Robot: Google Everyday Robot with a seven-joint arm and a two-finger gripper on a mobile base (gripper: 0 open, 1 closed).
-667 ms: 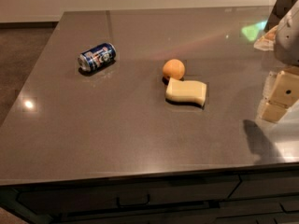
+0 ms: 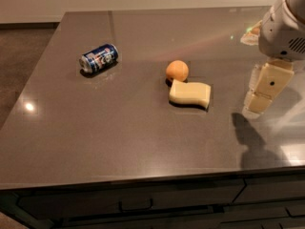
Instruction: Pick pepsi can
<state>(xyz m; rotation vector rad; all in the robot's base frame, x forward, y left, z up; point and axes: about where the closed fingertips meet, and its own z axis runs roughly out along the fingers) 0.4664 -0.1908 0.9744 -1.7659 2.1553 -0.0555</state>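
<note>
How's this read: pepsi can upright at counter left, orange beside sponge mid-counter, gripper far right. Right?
Not quite. The camera view shows the pepsi can lying on its side, not upright. Rest holds: counter left, orange beside sponge mid-counter, gripper far right.

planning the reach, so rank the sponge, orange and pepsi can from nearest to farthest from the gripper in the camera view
The gripper hangs over the right side of the counter.
1. yellow sponge: mid-counter, the closest thing to the gripper's left.
2. orange: just behind the sponge's left end.
3. pepsi can: lying on its side, far left.
</note>
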